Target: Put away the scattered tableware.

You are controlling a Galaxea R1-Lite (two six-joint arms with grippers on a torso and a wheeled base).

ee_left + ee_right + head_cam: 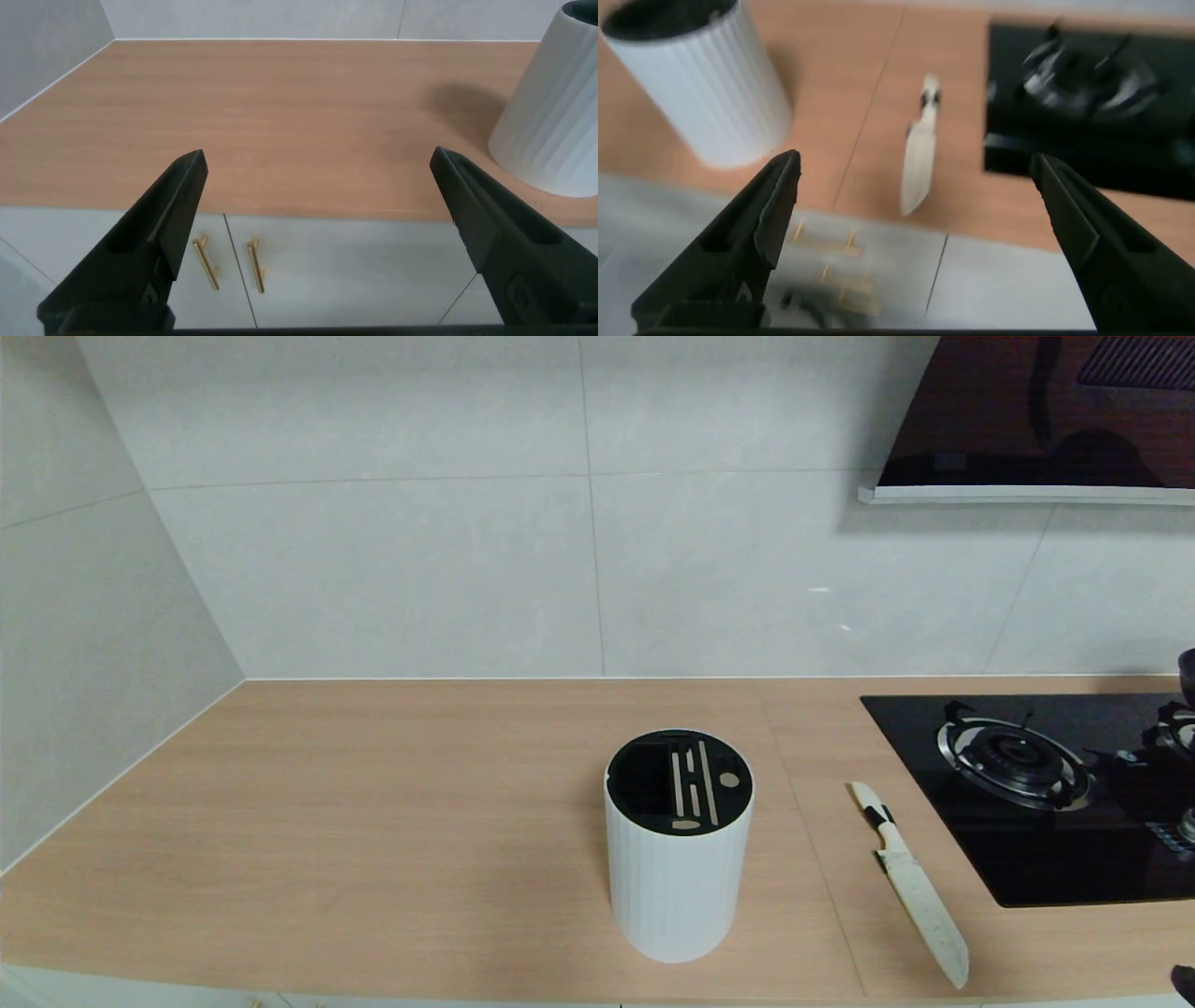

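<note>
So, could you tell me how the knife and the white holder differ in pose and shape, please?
The holder stands upright, while the knife lies flat. The holder is a broad ribbed cylinder; the knife is long and slim. Both are whitish and rest on the wooden counter, apart from each other.

Wooden countertop [373, 840], black gas hob [980, 840], range hood [1027, 420], perhaps brass handles [255, 264]
</note>
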